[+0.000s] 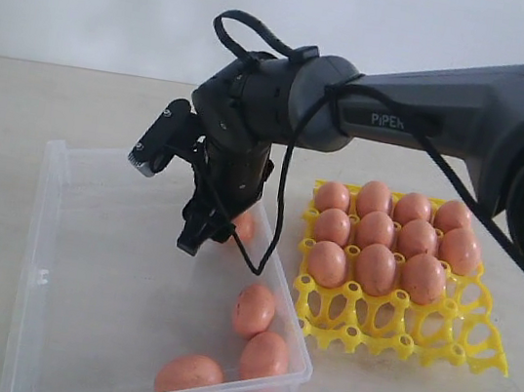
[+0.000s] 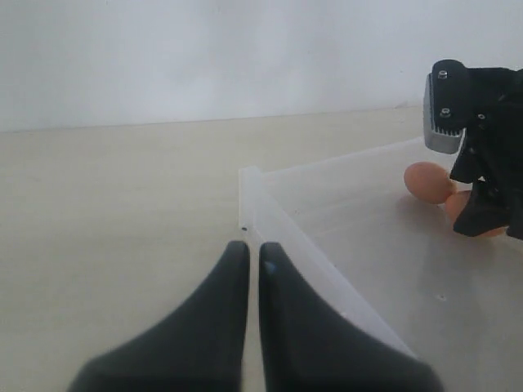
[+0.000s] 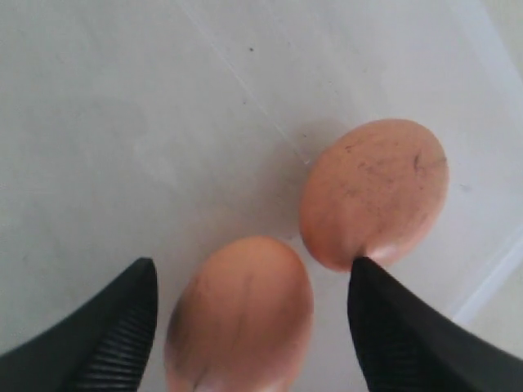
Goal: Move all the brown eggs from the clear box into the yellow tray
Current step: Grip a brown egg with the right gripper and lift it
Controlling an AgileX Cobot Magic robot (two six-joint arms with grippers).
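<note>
While the right arm (image 1: 432, 113) is extended over the table (image 1: 20, 101), the right claw (image 1: 199, 234) is seen lowered inside the clear box (image 1: 104, 261), close to the wall that faces the tray. The yellow tray (image 1: 400, 330) is set just beside the box, on the arm's side of the claw. Eleven brown eggs (image 1: 375, 269) are counted in its cups, filling all but one cup of the three rows nearest the back wall.

Within the box, three eggs (image 1: 254, 310) are noted well apart from the claw, gathered near the front corner on the tray side. Two more are recorded directly beneath the claw. One egg (image 3: 241, 314) lies between the widely spread fingers (image 3: 114, 335). The other egg (image 3: 374, 192) lies just past one fingertip, close beside the first. Contact between fingers and shell cannot be judged.

The left claw (image 2: 253, 253) is observed outside the box, well above the table and just beside the box wall. Its fingers are drawn almost together, with only a thin slit between them.
</note>
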